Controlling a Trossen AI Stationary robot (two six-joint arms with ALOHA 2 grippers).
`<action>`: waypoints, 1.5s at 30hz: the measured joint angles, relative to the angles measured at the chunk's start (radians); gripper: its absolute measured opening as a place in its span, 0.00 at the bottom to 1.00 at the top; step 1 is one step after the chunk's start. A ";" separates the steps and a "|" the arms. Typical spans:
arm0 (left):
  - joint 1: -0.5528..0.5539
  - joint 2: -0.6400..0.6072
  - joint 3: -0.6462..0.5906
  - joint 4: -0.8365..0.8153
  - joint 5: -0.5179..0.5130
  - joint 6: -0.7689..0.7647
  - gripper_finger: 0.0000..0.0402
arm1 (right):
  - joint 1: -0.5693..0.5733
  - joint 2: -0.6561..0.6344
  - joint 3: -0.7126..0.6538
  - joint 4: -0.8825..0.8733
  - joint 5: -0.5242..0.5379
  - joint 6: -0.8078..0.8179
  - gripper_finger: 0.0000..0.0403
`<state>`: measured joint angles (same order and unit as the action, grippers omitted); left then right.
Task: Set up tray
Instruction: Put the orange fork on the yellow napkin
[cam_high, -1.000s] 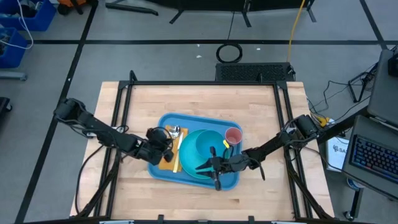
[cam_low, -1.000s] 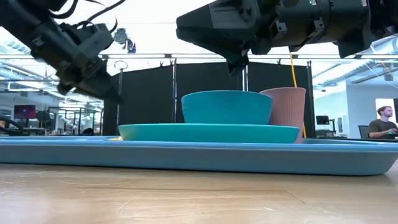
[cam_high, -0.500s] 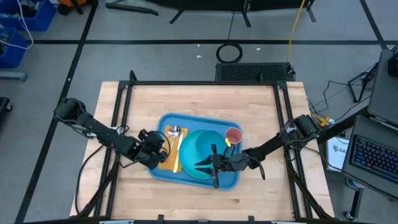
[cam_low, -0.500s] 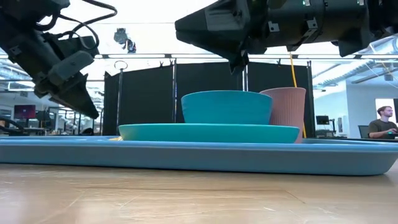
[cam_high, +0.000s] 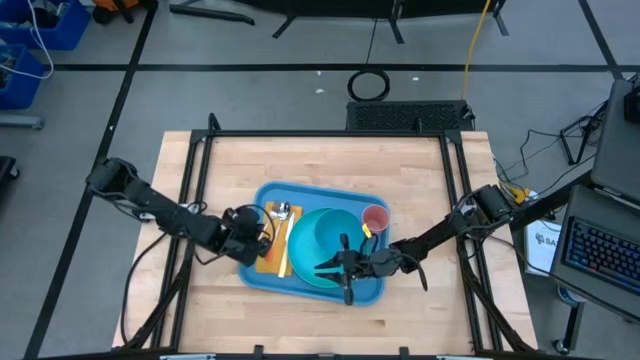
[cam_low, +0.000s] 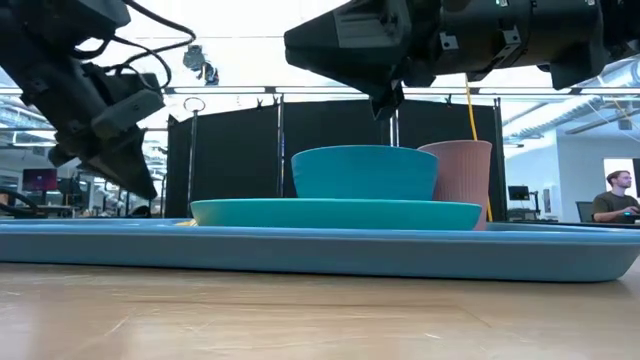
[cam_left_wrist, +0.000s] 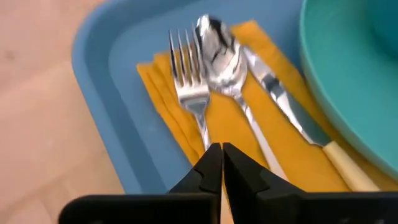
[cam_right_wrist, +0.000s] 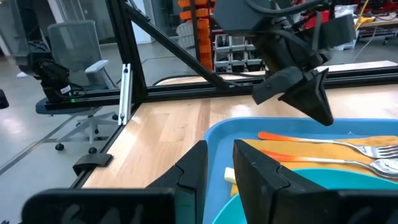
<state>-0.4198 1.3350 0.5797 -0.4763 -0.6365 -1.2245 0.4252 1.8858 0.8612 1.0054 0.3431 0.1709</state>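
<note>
On the wooden desk (cam_high: 330, 160) lies the tray (cam_high: 262, 275), the left tool (cam_high: 250, 228) pinched together empty above its napkin (cam_left_wrist: 249, 146), the right tool (cam_high: 338, 268) slightly parted, empty, over the plate (cam_high: 312, 262).

The tray (cam_high: 266, 196) is showing light blue. The plate (cam_high: 312, 262) and the bowl (cam_high: 330, 232) are showing teal. The cup (cam_high: 375, 217) is looking pink. The napkin (cam_left_wrist: 249, 118) is glowing yellow-orange, and the fork (cam_left_wrist: 189, 87) and spoon (cam_left_wrist: 219, 57) are shining silver. The knife (cam_left_wrist: 292, 115) is showing a cream handle. The table (cam_high: 240, 160) is showing pale wood.
</note>
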 joint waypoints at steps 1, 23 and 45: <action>0.009 0.000 0.000 0.000 0.027 -0.013 0.05 | 0.002 0.000 0.000 0.000 0.000 0.000 0.17; 0.147 0.033 0.000 -0.001 0.249 0.028 0.22 | 0.087 0.000 0.001 0.015 0.081 0.007 0.17; 0.163 0.091 -0.002 0.006 0.254 0.063 0.22 | 0.088 0.000 0.001 0.000 0.081 0.030 0.17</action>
<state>-0.2565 1.4258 0.5781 -0.4702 -0.3823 -1.1611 0.5137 1.8858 0.8619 1.0050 0.4239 0.2011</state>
